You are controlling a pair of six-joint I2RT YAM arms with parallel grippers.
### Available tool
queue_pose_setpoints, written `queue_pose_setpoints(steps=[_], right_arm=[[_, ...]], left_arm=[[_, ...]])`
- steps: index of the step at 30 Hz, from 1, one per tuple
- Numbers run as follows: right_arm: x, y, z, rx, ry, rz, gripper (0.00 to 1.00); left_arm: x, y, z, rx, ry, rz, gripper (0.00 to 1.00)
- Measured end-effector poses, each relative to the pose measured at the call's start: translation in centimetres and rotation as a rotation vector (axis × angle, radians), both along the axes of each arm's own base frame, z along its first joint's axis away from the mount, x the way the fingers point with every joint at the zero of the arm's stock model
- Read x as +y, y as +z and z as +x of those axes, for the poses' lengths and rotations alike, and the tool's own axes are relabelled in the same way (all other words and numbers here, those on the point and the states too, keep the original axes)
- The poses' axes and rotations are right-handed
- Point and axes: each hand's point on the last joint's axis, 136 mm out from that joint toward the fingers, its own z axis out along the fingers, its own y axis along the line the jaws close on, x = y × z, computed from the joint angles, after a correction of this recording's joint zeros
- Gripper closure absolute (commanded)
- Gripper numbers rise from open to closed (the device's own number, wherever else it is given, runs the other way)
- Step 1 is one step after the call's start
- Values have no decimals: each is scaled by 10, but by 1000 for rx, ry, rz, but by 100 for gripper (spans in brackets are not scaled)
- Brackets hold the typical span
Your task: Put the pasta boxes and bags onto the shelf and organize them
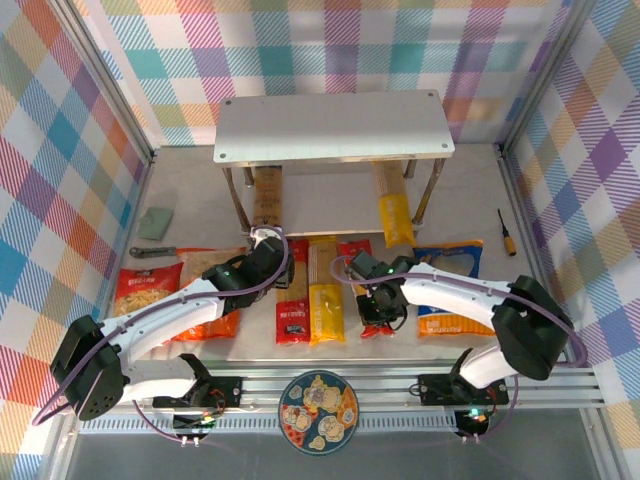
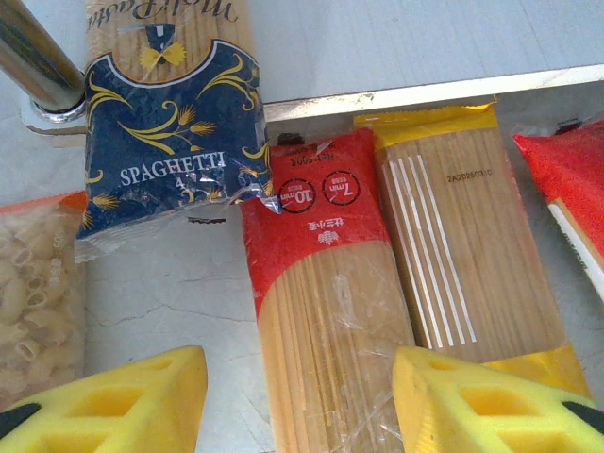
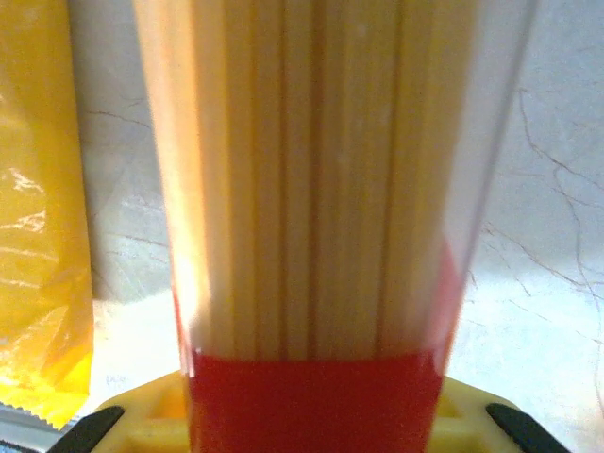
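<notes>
The left claw (image 1: 266, 243) hangs released just in front of the shelf (image 1: 330, 125), its yellow fingers (image 2: 123, 401) spread wide. In the left wrist view the left red spaghetti pack (image 2: 321, 293) lies flat on the bench (image 1: 470, 200) between them. Beside it on the right lies the middle yellow spaghetti pack (image 2: 462, 255).

The tan-brown spaghetti pack (image 2: 165, 123), with a dark blue "SPAGHETTI" label, lies just beyond the left claw. Its far end runs under the shelf, beside a metal leg (image 2: 38, 66). A second yellow spaghetti pack (image 1: 395, 218) lies under the shelf's right half.

The right claw (image 1: 378, 312) is clenched on the right red spaghetti pack (image 3: 311, 189). In the right wrist view the pack's red end sits between yellow fingers (image 3: 151, 406) that show at either side of it.

The three bags lie on the bench. The red bag (image 1: 145, 288) is far left, and the orange bag (image 1: 222, 324) is next to it, partly under the left arm. The blue bag (image 1: 450, 268) is on the right, partly under the right arm.

A screwdriver (image 1: 507, 232) lies near the right wall, and a printed plate (image 1: 318, 412) sits between the arm bases.
</notes>
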Motion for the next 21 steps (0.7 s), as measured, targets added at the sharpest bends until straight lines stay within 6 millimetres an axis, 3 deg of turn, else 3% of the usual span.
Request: queue_pose_setpoints(steps=[16, 21], right_arm=[[-6, 47, -25, -17, 30, 123, 100], [-7, 54, -23, -29, 32, 126, 100]], left_arm=[[1, 0, 1, -3, 4, 5, 45], [1, 0, 1, -3, 4, 4, 45]])
